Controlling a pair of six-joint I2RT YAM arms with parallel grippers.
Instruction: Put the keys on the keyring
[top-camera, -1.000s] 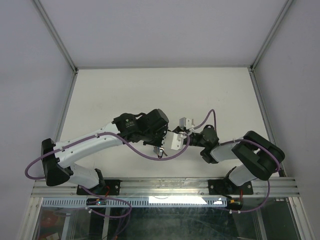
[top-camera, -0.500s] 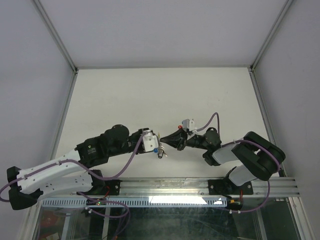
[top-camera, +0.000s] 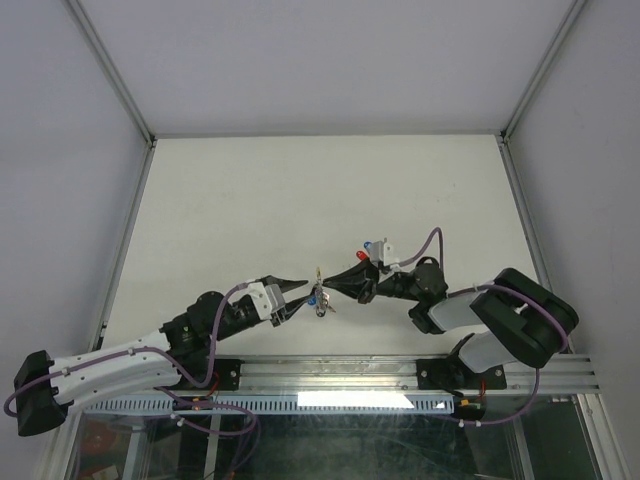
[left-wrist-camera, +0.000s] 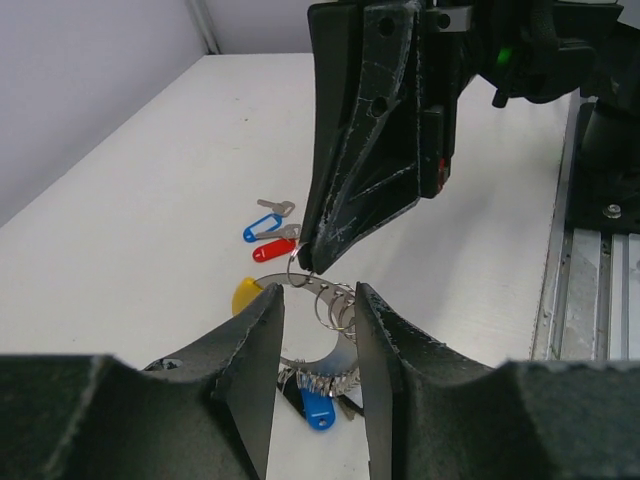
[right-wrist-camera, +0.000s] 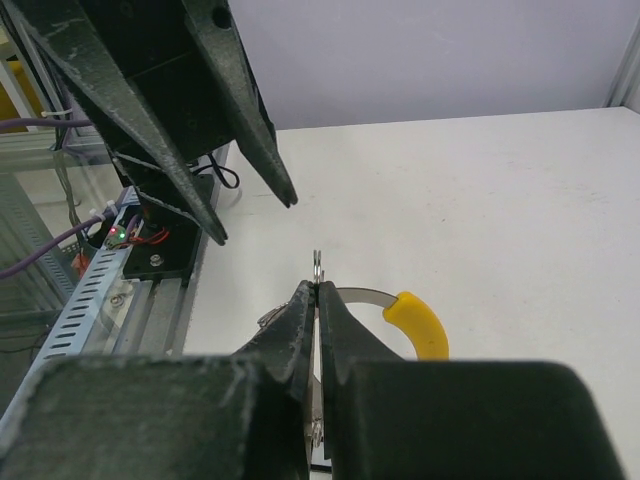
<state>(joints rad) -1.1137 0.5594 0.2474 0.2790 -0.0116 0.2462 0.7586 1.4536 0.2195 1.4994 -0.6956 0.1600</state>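
The keyring (left-wrist-camera: 322, 300), a silvery band with a yellow end (left-wrist-camera: 245, 296), hangs off the table with several small wire rings threaded on it. A blue-tagged key (left-wrist-camera: 318, 408) dangles from it. My right gripper (left-wrist-camera: 316, 262) is shut on the keyring's top, and a small wire ring (right-wrist-camera: 318, 266) pokes up between its tips. My left gripper (left-wrist-camera: 318, 325) is open, both fingers stopping short of the band. Two loose keys lie on the table, one blue-tagged (left-wrist-camera: 262, 228) and one red-tagged (left-wrist-camera: 273, 250). From above, both grippers meet tip to tip at the keyring (top-camera: 320, 298).
The white table (top-camera: 300, 190) is walled at the back and sides. A metal rail (top-camera: 330, 372) with both arm bases runs along the near edge. The loose keys (top-camera: 366, 246) lie just beyond the right wrist.
My left arm has drawn back and swung down to the left, and its gripper has opened beside the keyring. The right gripper stays shut and has shifted slightly.
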